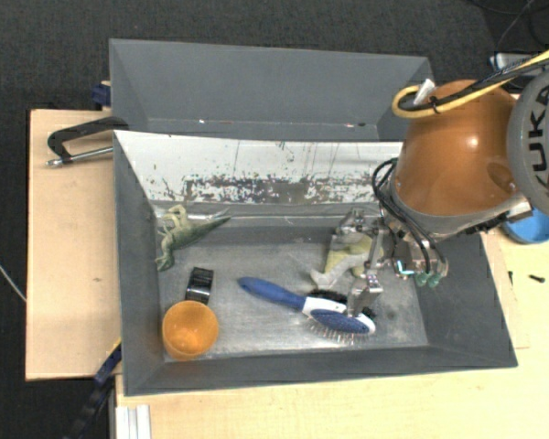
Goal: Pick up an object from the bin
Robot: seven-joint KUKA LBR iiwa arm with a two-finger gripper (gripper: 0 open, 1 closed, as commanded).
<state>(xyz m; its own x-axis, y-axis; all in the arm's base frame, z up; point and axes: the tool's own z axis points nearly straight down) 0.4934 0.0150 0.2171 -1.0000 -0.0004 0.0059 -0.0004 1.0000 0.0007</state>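
My gripper [358, 259] hangs low over the right half of the bin, open, one fingertip [351, 224] toward the back and the other [360, 296] toward the front. A pale yellow and white thing [335, 262] lies on the floor at the left edge of the gap between them; nothing is held. The front fingertip is just above the head of a blue and white brush [322, 310], whose blue handle runs left across the floor.
An orange round cup [190, 328] sits in the front left corner, a small black block [199, 283] just behind it. A green toy dinosaur [177, 231] lies at the back left wall. The arm's orange cover overhangs the bin's right side.
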